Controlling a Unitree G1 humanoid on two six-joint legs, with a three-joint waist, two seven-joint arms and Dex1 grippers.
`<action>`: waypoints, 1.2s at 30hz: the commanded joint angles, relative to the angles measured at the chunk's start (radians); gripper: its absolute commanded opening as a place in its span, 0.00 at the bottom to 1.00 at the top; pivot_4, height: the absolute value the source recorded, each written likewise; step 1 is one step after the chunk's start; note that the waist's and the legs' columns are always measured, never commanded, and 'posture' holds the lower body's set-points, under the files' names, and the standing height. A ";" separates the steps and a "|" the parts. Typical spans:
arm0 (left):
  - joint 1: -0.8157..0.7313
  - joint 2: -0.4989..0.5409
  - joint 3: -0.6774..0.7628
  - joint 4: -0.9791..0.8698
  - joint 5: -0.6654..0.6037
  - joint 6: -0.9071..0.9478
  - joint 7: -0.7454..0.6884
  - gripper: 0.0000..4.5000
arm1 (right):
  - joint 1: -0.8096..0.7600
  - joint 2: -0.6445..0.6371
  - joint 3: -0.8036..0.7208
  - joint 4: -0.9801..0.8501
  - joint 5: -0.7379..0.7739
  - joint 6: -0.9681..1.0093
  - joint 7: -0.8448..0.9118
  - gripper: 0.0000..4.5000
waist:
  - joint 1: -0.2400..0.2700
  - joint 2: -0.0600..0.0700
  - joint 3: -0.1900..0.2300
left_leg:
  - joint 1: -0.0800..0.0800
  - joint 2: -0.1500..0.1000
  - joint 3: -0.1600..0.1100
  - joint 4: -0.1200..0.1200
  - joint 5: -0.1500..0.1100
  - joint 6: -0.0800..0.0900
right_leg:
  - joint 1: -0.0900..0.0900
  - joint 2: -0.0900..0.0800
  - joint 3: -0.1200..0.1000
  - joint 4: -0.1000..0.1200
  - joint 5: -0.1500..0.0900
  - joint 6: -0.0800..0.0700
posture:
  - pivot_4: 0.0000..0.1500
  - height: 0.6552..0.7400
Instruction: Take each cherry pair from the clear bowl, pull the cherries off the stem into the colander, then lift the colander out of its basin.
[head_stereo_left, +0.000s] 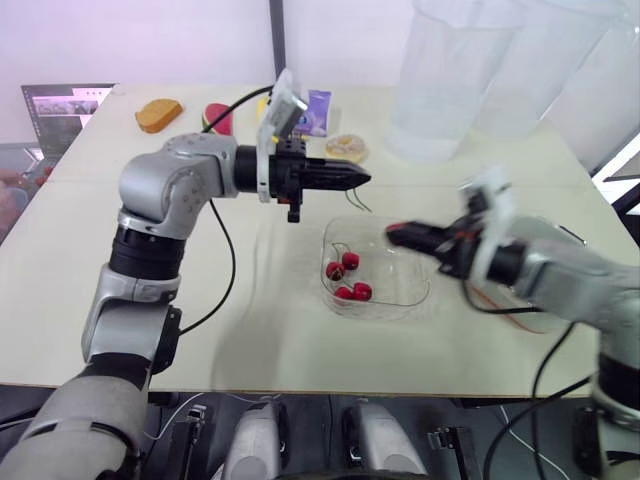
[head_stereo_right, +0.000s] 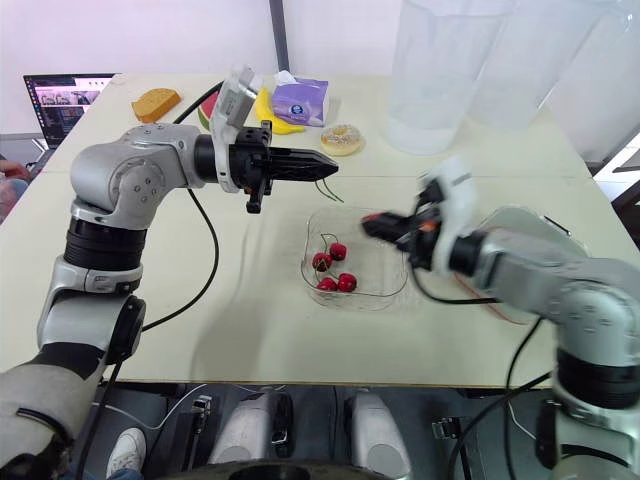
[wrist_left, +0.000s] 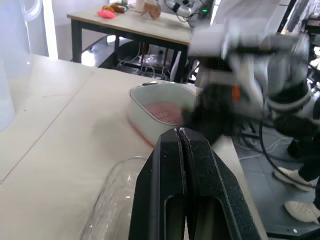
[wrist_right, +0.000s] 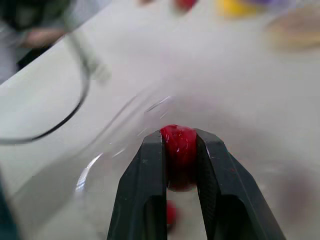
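Note:
The clear bowl (head_stereo_left: 377, 312) sits mid-table with several red cherries (head_stereo_left: 352, 278) in it. My left gripper (head_stereo_left: 362, 179) hovers above the bowl's far edge, shut, with a thin green stem (head_stereo_left: 356, 200) dangling from its tips. My right gripper (head_stereo_left: 392, 234) is over the bowl's right side, shut on a red cherry (wrist_right: 178, 152). The red colander (wrist_left: 162, 111) rests inside its white basin (wrist_left: 142, 95) to the right of the bowl, largely hidden behind my right arm in the eye views.
At the back of the table lie a bread piece (head_stereo_left: 158, 114), a watermelon slice (head_stereo_left: 218, 118), a purple pack (head_stereo_left: 316, 111) and a donut (head_stereo_left: 346, 148). Tall clear containers (head_stereo_left: 440, 80) stand back right. A laptop (head_stereo_left: 60, 108) is at the far left.

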 joint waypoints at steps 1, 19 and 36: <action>-0.010 0.003 0.025 -0.039 -0.018 -0.009 0.003 0.00 | 0.081 -0.100 -0.169 -0.020 -0.010 -0.010 -0.009 0.09 | -0.001 0.000 0.000 | 0.000 0.000 0.000 0.000 0.000 0.000 | 0.000 0.000 0.000 -0.001 0.000 0.000 | 1.00 1.00; 0.011 -0.001 0.023 -0.067 -0.035 -0.003 0.008 0.00 | 0.465 -0.116 -0.328 -0.004 -0.399 -0.130 0.147 0.99 | -0.003 0.001 0.000 | 0.002 0.000 0.000 -0.001 0.001 -0.002 | 0.002 0.002 0.001 0.000 0.000 0.002 | 1.00 1.00; 0.074 0.047 0.024 -0.126 -0.027 -0.005 0.006 0.00 | 0.440 -0.073 -0.297 -0.326 -0.052 -0.308 0.429 0.99 | -0.007 0.000 0.000 | 0.003 0.000 -0.001 -0.001 0.001 -0.002 | 0.003 0.002 0.001 0.000 0.000 0.002 | 1.00 1.00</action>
